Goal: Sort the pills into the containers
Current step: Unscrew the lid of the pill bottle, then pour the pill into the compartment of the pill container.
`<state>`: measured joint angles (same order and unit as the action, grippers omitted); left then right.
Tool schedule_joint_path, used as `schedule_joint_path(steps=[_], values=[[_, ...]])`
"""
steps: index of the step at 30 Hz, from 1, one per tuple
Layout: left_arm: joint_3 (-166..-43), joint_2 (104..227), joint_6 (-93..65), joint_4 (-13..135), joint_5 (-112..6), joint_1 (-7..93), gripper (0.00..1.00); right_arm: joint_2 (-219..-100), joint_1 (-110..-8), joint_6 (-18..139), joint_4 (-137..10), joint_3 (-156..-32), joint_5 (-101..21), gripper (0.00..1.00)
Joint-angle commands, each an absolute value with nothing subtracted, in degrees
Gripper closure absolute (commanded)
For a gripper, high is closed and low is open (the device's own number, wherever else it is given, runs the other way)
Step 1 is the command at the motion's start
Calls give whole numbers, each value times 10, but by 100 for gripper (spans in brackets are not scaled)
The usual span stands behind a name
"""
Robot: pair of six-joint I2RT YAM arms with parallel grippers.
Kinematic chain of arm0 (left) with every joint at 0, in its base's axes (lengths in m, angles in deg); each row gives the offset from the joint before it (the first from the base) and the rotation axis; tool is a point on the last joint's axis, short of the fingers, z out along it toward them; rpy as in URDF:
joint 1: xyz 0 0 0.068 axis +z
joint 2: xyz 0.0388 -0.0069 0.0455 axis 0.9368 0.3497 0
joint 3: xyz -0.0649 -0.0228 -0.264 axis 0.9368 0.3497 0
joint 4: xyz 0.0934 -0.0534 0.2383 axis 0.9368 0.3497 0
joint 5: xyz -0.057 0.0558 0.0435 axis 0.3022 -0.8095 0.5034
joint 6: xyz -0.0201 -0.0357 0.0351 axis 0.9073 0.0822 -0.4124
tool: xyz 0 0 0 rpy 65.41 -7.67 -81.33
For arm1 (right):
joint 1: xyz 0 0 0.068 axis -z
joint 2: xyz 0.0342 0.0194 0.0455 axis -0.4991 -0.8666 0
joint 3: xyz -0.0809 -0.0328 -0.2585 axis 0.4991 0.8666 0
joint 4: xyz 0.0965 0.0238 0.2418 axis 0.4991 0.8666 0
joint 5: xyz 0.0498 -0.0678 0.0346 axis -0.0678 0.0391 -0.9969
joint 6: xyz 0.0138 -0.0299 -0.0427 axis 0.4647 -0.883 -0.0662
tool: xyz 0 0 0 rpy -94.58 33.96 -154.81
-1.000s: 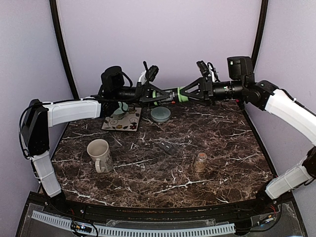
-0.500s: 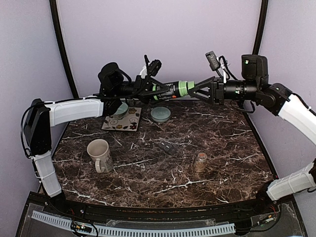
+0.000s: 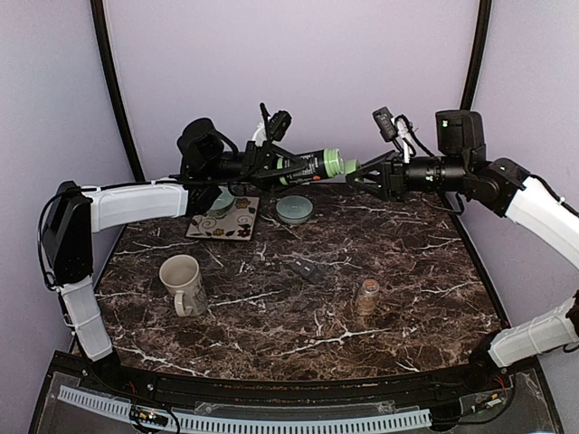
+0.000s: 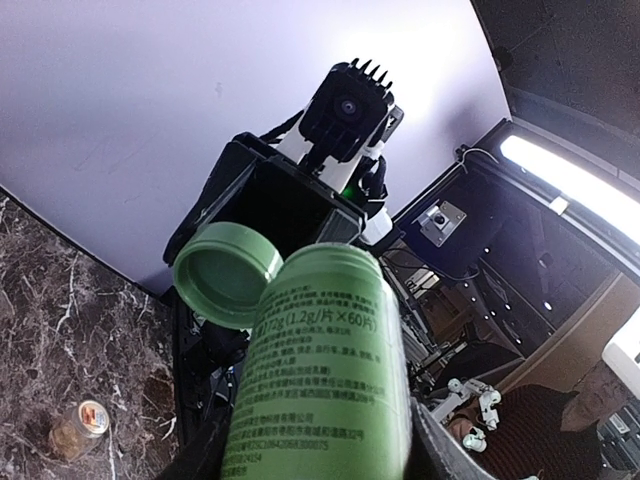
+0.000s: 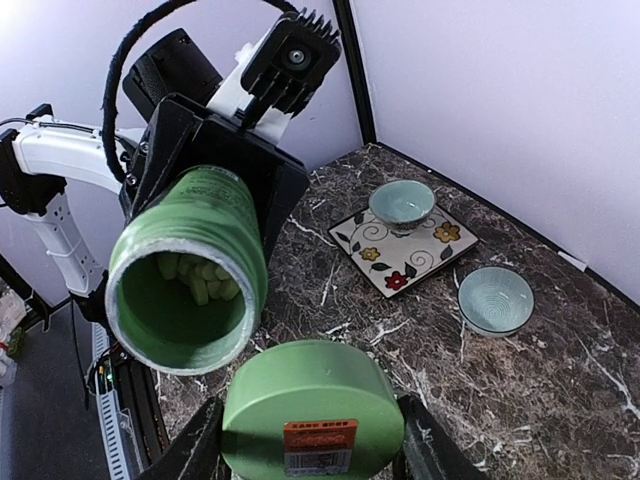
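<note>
Uncapping looks done. The left gripper (image 3: 279,168) has its jaws about half spread and clamped round the body of the green bottle (image 3: 308,166). It holds the bottle on its side in the air to the right of the floral tile (image 3: 224,220), mouth facing the right gripper (image 5: 308,448). That one, jaws likewise half spread, grips the green cap (image 5: 308,400), clear of the mouth. Pills (image 5: 200,282) lie inside the bottle. One teal bowl (image 5: 402,200) sits on the tile's far end, another (image 3: 294,210) just right of the tile. Next, I judge, the bottle must come down over a bowl and tip gently, so few pills slide out.
</note>
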<state>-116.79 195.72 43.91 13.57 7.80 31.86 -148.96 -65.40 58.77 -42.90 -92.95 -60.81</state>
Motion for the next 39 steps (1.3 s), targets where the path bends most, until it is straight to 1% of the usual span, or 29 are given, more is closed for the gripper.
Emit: schedule_joint_path(steps=[1, 9, 14, 17, 26, 39], values=[[-1128, 1917, 380, 154, 52, 319, 100, -1466, -648, 606, -450, -911, -579, 75], [-1028, 1892, 332, 130, -29, 310, 100, -1439, -630, 644, -454, -867, -517, 76], [-978, 1887, 312, 105, -70, 304, 100, -1429, -615, 656, -452, -850, -495, 76], [-952, 1890, 308, 85, -92, 301, 100, -1422, -606, 663, -457, -819, -487, 76], [-908, 1912, 299, 40, -138, 289, 100, -1408, -585, 679, -488, -763, -481, 76], [-852, 1904, 272, 34, -261, 253, 100, -1419, -568, 682, -512, -733, -494, 77]])
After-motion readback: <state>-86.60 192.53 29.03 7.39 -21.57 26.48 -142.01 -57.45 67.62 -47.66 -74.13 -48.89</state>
